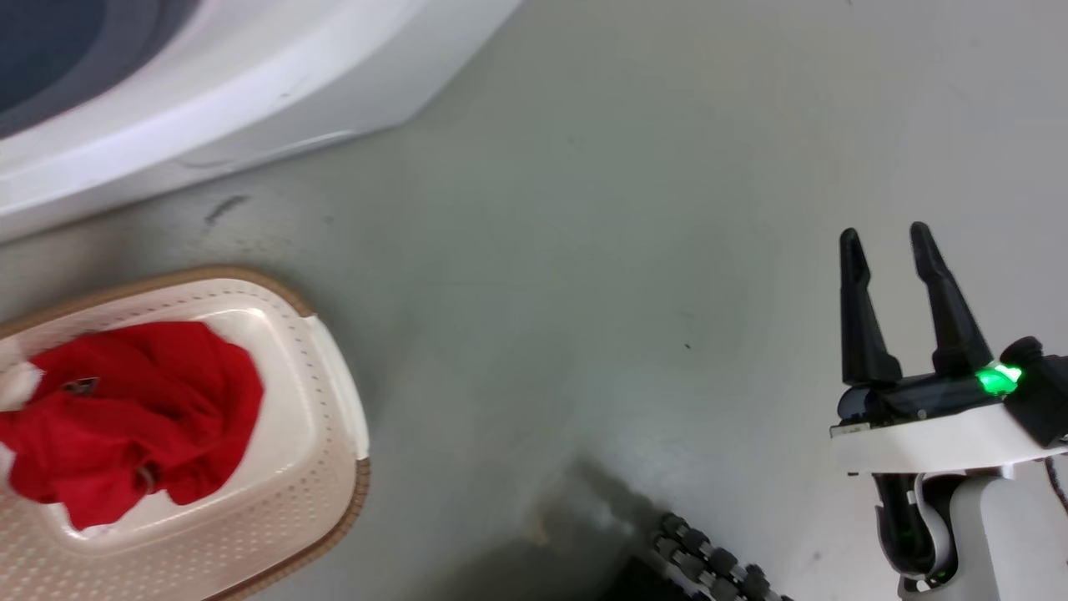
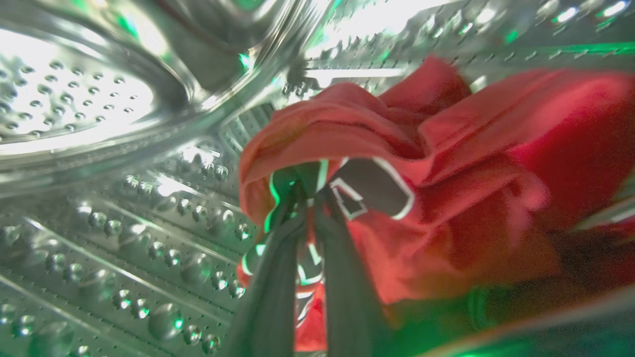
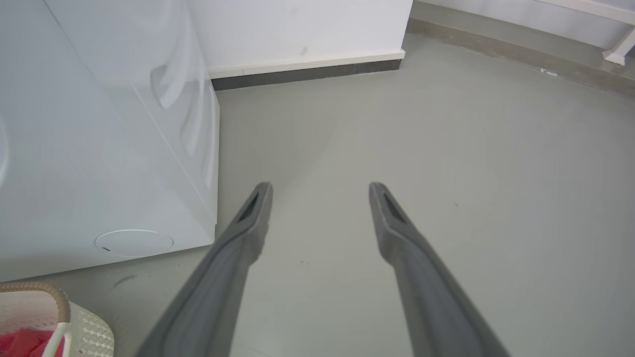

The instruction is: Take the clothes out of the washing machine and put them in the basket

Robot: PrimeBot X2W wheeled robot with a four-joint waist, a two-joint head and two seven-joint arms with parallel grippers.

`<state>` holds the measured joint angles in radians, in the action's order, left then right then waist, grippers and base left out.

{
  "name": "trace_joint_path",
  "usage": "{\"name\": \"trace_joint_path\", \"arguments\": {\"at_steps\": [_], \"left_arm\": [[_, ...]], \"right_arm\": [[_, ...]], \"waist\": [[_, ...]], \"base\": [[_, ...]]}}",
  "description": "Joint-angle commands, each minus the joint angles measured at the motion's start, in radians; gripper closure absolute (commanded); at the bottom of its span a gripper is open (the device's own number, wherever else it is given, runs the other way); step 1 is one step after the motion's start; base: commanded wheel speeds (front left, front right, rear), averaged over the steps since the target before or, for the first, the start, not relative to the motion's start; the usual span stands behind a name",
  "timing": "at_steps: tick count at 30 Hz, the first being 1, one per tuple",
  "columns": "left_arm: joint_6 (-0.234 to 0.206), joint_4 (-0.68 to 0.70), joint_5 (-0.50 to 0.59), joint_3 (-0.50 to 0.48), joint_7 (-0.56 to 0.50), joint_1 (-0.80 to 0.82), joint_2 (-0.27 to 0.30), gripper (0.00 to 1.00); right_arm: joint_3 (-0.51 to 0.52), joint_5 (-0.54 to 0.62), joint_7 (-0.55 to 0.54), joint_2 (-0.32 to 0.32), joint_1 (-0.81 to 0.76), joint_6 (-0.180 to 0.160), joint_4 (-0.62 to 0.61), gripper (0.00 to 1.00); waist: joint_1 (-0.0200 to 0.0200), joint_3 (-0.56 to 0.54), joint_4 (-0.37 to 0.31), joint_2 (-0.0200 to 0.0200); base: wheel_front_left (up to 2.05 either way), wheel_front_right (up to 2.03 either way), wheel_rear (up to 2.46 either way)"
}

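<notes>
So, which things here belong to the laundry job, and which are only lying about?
For the job: washing machine, its drum, printed red garment in the left gripper, basket holding red clothes.
Just there: floor, skirting board, open right gripper.

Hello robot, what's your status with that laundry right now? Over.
Left gripper in the drum, shut on the printed red garment. Right gripper open over the floor. More red clothing in the basket. Nothing in the way.
</notes>
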<state>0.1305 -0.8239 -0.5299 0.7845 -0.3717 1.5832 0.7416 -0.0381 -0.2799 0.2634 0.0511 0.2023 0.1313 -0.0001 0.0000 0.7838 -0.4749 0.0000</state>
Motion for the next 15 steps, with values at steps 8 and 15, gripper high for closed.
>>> {"name": "trace_joint_path", "arguments": {"at_steps": [8,15], "left_arm": [[-0.022,-0.071,-0.067,-0.048,0.339,-0.169,-0.082,1.0],[-0.066,-0.087,-0.057,-0.031,0.57,-0.346,-0.134,1.0]], "right_arm": [[0.049,0.064,0.002,-0.001,0.016,-0.001,0.008,0.0],[0.071,0.117,0.002,-0.001,-0.025,-0.001,0.022,0.0]], "waist": [[0.0,-0.16,0.112,0.0],[0.0,-0.287,0.174,0.0]], "base": [[0.0,0.0,0.0],[0.0,0.0,0.0]]}}
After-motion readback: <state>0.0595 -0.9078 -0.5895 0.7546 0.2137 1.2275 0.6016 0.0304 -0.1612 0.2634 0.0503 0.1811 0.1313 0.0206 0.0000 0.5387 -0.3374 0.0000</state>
